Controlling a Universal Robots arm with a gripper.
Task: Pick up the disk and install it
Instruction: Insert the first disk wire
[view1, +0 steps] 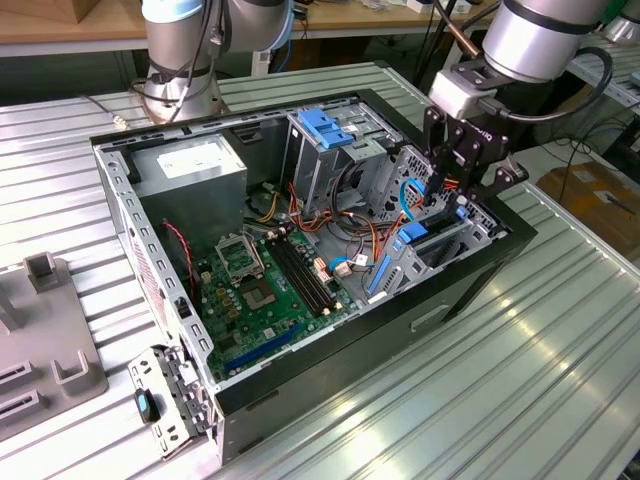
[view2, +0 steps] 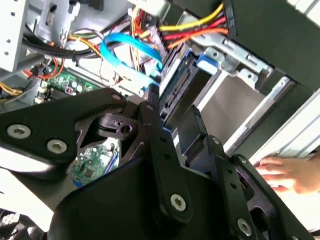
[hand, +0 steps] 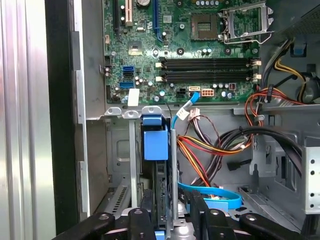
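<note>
One claw (hand: 170, 202) spread open, straddling the disk (hand: 156, 145), disk upright between its jaws.

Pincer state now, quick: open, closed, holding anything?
Pincer: at the grey-metal disk in its bright blue plastic frame, inside the drive bay; partly open.

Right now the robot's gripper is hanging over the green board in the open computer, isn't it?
Not quite. The gripper is not over the green board. It hangs over the drive bay at the exterior view's right end of the open computer, where the blue-framed disk stands. The exterior view shows this.
</note>
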